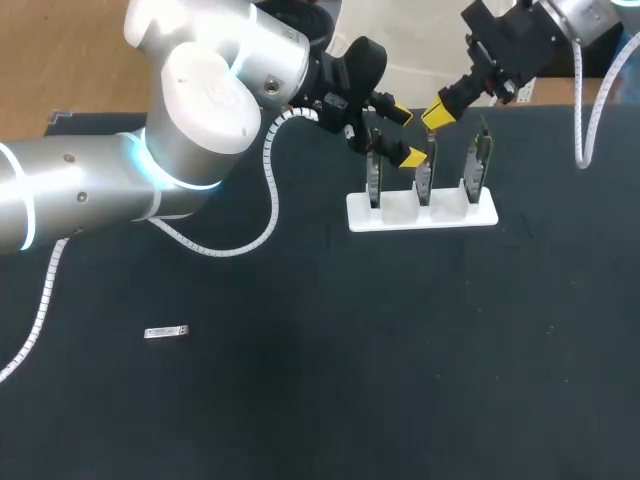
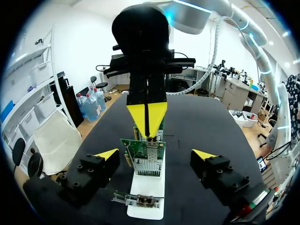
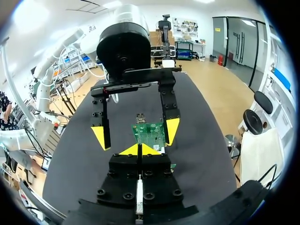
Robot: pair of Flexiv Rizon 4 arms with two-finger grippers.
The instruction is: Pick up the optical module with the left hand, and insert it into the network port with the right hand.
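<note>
Right claw [image 1: 437,117] is clenched, I judge on the optical module [image 3: 139,192], just above the middle board [image 1: 424,182] of the white stand [image 1: 482,216], lined up for insertion. Left claw [image 1: 406,135] hangs released beside the stand, giving room. A spare module [image 1: 167,332] lies on the worktop [image 1: 400,350], well away from the stand.

Shows a matte black table [image 1: 300,400] filling nearly the whole scene, left to right and near to far. Ends in a straight far edge, stepped at the far left corner. Carries a few pale specks toward the right. Takes soft, even light. Runs long and narrow in both wrist views.
</note>
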